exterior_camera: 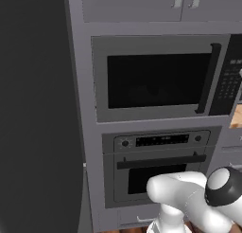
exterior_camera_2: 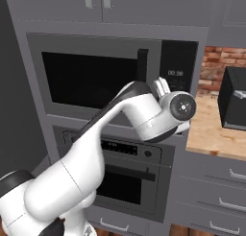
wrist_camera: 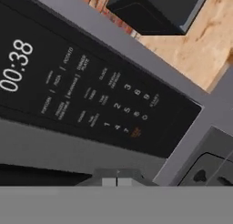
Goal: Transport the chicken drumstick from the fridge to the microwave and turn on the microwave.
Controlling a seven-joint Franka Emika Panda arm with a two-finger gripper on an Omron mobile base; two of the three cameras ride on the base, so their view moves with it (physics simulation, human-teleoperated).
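Microwave (exterior_camera: 156,80) sits built into grey cabinetry, 1 unit, with its dark window door closed and 1 vertical bar handle (exterior_camera: 208,78) at the door's right edge. Right of that handle runs 1 black keypad panel (exterior_camera_2: 178,72), whose display reads 00:38 in the hand view and the right base view. Directly below the microwave is 1 oven (exterior_camera: 158,163) with 2 knobs and 1 horizontal handle. Left of the microwave stands the fridge (exterior_camera: 40,113), 1 tall dark grey front, open. Chicken drumstick: its place cannot be told from these pictures. Hand (wrist_camera: 117,182) hovers just before the keypad panel, its 2 fingertips pressed together with nothing between them. Right of the microwave lies 1 wooden bench (exterior_camera_2: 216,127) carrying 1 dark box-like appliance (exterior_camera_2: 233,98), with red brick wall behind it. Above the microwave hang 2 cabinet doors with 2 handles.
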